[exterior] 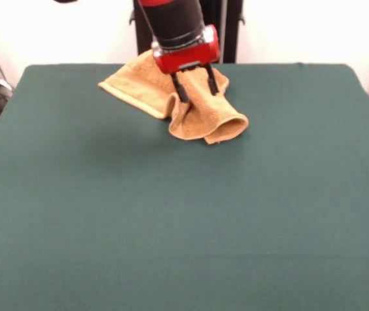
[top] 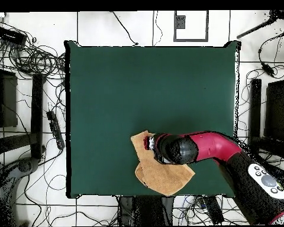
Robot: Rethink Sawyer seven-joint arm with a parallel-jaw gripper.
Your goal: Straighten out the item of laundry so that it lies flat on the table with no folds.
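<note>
At the left of the front view only bare green table (exterior: pixel 74 214) is seen; then the flat, banded corner of the towel (exterior: pixel 132 84) comes in, lying on the cloth near the far edge. Further right the gripper (exterior: pixel 194 87) is found directly over the towel's middle, its two dark fingers (exterior: pixel 180 89) set widely either side of a raised ridge of terry, so the cloth is not pinched between them. Right of that, a rolled, doubled lobe is seen hanging forward and touching the table. In the overhead view the towel (top: pixel 162 171) is placed near the robot's edge of the table (top: pixel 109 88), half covered by the arm. The step in hand is judged to be the moving of the open, empty gripper over the towel; for the drawing-out of that folded lobe, a low, steady pull away from the flat corner would be favoured, so that the part already lying flat is kept anchored by friction and not dragged along; a high lift would likely let the cloth fold back on itself. The towel's long axis is read as running diagonally in the front view, from the flat corner at upper left down to the curled lobe at lower right, the lobe pointing toward the camera side.
</note>
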